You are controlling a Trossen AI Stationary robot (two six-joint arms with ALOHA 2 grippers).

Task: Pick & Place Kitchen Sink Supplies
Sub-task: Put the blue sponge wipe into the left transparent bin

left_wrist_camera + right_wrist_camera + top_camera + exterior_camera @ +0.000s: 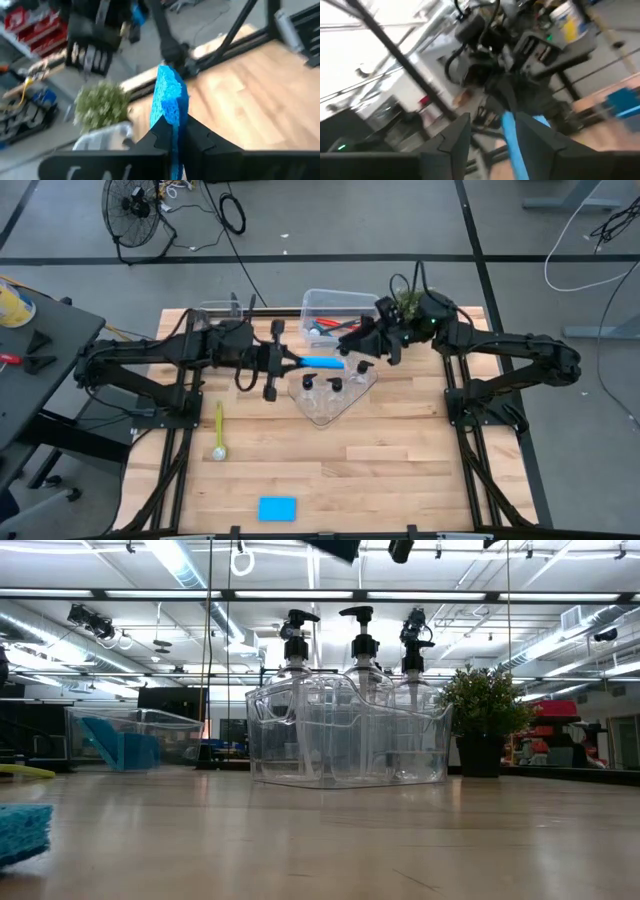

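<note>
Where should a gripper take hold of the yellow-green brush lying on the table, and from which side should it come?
Grip the yellow-green brush at mid-handle, coming straight down from above. It lies flat on the table with open wood all around, and its slim handle suits jaws closing across its width; the wider head at one end looks harder to pinch.

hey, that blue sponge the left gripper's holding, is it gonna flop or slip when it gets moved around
Probably soft, not stiff: the sponge looks pinched narrow where the left gripper shuts on it. It sticks out past the fingers without drooping in the high view, so likely light and holding its shape. Its rough, porous face suggests little slipping.
</note>
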